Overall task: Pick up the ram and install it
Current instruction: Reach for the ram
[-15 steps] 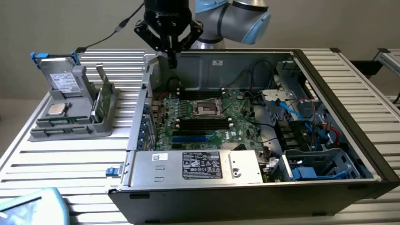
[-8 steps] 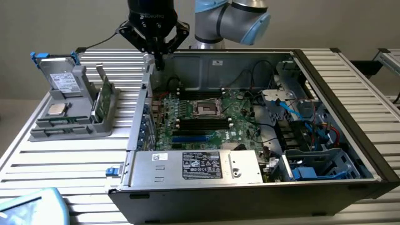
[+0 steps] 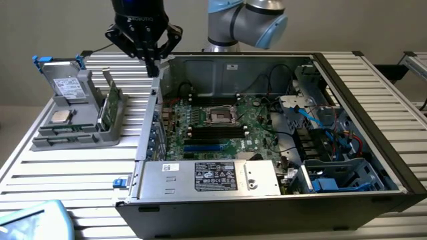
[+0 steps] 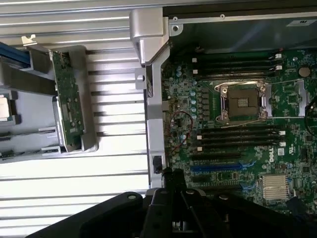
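The ram (image 3: 111,101) is a green circuit-board stick standing on its edge in the grey holder (image 3: 73,136), at the exterior view's left of the open computer case. In the wrist view the ram (image 4: 67,100) lies in the same holder (image 4: 29,144), apart from my gripper. My gripper (image 3: 154,69) hangs above the case's wall on that side, beyond the ram and higher than it, fingers pressed together and holding nothing. Its dark fingertips (image 4: 170,176) sit over the case wall. The motherboard (image 3: 223,131) has black memory slots (image 4: 237,136) beside the processor socket (image 4: 241,101).
The holder also carries a silver processor chip (image 3: 61,117) and a grey drive with blue handles (image 3: 65,80). Inside the case are a power supply (image 3: 212,177), cables and a drive cage (image 3: 333,175). A light blue object (image 3: 33,221) lies at the slatted table's near corner.
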